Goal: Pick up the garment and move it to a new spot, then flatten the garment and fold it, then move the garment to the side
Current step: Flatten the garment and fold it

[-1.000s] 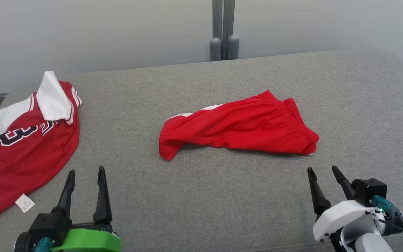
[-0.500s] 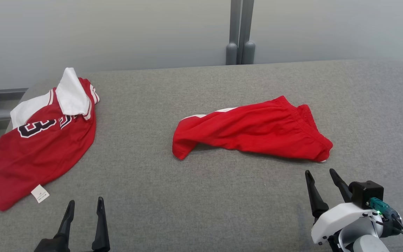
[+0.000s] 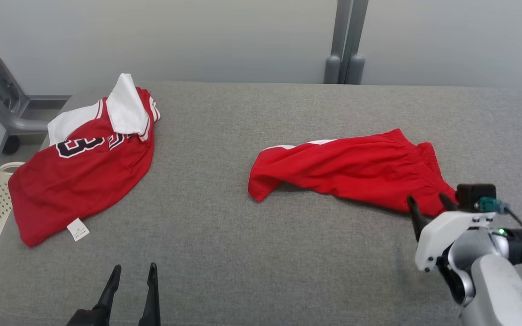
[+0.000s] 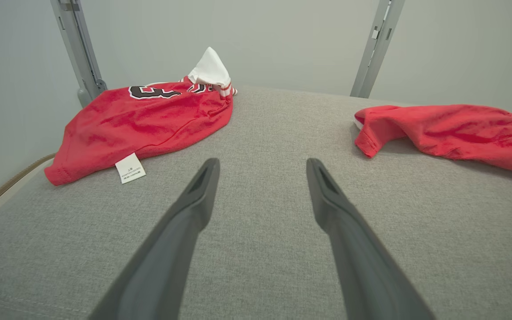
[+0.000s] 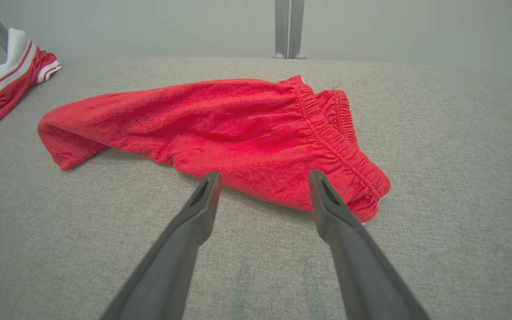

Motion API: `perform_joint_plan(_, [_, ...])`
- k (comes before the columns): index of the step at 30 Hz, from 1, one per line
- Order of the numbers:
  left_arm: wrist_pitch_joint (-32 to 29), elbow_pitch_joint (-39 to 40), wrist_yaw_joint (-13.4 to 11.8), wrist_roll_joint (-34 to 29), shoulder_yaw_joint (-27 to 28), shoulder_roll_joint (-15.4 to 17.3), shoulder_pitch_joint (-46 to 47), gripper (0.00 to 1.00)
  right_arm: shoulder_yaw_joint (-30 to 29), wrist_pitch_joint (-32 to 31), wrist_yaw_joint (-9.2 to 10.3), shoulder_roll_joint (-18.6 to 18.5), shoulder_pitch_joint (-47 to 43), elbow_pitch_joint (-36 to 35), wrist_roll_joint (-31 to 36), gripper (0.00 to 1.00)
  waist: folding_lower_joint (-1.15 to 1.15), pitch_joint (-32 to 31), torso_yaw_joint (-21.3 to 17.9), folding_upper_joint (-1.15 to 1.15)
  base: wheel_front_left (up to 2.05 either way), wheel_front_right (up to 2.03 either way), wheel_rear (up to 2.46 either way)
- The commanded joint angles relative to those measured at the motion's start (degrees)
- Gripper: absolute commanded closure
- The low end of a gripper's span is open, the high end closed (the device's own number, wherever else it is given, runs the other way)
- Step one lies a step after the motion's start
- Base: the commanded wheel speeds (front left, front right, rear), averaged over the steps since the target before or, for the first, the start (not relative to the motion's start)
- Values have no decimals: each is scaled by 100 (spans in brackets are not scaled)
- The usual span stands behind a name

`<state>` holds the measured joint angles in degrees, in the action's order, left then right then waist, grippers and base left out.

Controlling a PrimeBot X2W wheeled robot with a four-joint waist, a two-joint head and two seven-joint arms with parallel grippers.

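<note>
Our red shorts (image 3: 351,174) lie left-to-right, waistband rightward; left fingers (image 4: 190,209) and right fingers (image 5: 194,213) gape wide, holding nothing.

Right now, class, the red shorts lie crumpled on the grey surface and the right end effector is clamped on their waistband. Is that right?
No: the right end effector is open near the red shorts, gripping nothing, as the right wrist view shows.

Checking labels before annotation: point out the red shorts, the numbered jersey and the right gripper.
red shorts (image 3: 351,167), head view, middle of the leg fabric.
numbered jersey (image 3: 84,185), head view, red body below the number.
right gripper (image 5: 263,174), right wrist view, midway between its fingertips.
</note>
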<state>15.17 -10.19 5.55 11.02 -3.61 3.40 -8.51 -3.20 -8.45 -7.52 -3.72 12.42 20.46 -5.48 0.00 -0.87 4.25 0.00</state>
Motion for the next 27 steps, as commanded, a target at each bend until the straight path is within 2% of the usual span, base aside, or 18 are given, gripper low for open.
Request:
perform_joint_plan(1, [3,-17,45,-27,-20,4,128,0,-155,-288,5,-92,273,95,64,0,0,147,140,0,0,0,0])
perform_joint_plan(5, [3,-55,81,-37,-101,-4,221,0,-439,-805,5,-178,793,385,74,0,0,357,299,0,0,0,0])
perform_joint_plan(11, [3,-77,118,-47,-184,-6,381,0,-783,-1114,5,-234,1293,815,172,0,0,577,493,0,0,0,0])
perform_joint_plan(21, [3,-7,147,-93,-354,-19,562,0,-1435,-1374,6,-259,1828,1435,676,0,0,855,701,0,0,0,0])
perform_joint_plan(27, [3,-23,156,-91,-364,-21,650,0,-1679,-1255,6,-388,1991,1582,911,0,0,980,696,0,0,0,0])
